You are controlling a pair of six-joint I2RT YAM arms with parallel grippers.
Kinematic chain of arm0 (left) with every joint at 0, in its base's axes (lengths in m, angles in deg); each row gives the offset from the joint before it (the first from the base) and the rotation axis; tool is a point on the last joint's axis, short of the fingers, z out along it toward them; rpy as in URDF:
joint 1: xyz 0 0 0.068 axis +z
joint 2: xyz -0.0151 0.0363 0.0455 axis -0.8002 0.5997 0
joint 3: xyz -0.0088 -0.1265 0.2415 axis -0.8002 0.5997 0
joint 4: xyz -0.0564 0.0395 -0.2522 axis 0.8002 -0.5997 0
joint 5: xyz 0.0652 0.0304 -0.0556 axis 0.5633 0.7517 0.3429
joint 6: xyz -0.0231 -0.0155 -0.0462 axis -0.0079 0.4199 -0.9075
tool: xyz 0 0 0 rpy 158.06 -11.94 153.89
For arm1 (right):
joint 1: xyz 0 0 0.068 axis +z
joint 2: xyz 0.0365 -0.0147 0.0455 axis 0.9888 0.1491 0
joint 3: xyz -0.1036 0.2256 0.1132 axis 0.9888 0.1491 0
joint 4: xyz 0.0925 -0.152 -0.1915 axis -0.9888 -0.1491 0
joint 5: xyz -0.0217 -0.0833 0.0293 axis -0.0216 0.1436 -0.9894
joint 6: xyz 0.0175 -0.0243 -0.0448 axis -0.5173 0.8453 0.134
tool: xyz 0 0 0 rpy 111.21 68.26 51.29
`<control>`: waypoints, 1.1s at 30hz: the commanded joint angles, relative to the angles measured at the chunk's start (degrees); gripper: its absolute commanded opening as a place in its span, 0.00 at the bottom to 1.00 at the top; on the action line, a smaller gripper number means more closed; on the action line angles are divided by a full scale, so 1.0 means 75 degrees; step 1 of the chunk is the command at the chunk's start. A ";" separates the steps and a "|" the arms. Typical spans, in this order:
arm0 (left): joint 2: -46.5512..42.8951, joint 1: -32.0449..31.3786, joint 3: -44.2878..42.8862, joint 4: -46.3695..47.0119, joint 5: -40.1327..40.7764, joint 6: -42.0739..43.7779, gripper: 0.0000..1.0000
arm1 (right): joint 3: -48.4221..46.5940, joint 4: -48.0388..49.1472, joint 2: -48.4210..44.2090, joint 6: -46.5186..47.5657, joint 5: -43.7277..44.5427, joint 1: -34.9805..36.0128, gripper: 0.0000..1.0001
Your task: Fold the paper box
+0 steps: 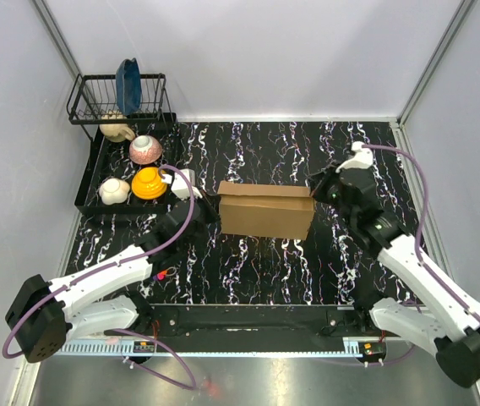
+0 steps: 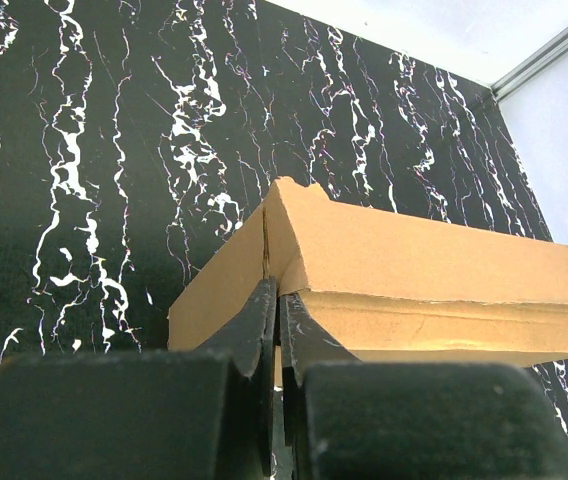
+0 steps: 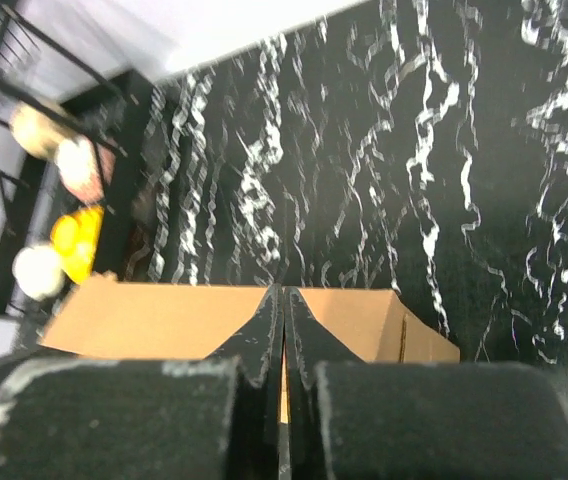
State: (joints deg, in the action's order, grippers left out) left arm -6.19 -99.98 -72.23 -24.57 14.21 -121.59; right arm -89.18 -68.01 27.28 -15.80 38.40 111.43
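My landmark is the black plastic drainer tray [image 1: 88, 182]. The plain brown corrugated cardboard paper box [image 1: 265, 211] sits on the black white-veined table [image 1: 265, 271] just right of that tray and looks closed up into a low block.

The left gripper [image 1: 207, 208] is in the gap between tray and box. Its fingers are together, with the tips touching a seam on the box's tray-side end. I can't tell if a thin flap is nipped between them. The right gripper [image 1: 319, 189] is at the box end away from the tray, fingers also together, tips against the top edge.

Risks, as I read it:
- Both arms bear on opposite ends, so an uneven push could spin or slide the box toward the tray and knock the crockery.
- Too much push would crush the corrugated wall.
- The narrow closed tips could slip off an edge.
- If the tabs aren't seated, the flaps may spring open once pressure eases.

Counts:
- one box
- two grippers
- one tray
- one black wire rack [image 1: 96, 101] at the tray's far end
- four bowls at the tray: cream bowl [image 1: 117, 129], pink patterned bowl [image 1: 145, 149], white bowl [image 1: 113, 191], orange bowl [image 1: 149, 183]
- one blue plate [image 1: 128, 85] standing in the rack
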 commanded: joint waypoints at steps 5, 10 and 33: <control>0.0249 -0.0002 0.0279 -0.1439 -0.0104 0.0104 0.00 | 0.1226 0.1067 0.0560 0.0069 -0.0913 -0.0015 0.00; 0.0237 -0.0002 0.0338 -0.1415 -0.0139 0.0069 0.00 | 0.1988 0.1137 0.0525 -0.0083 -0.1147 -0.0004 0.00; -0.2120 0.0454 -0.0083 -0.1078 0.0015 0.0292 0.59 | 0.3009 0.1114 0.0736 0.0080 -0.0831 -0.0016 0.00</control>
State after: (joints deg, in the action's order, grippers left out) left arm -22.45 -98.82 -71.66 -42.56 15.89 -121.13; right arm -70.42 -46.72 30.10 -17.39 31.82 111.36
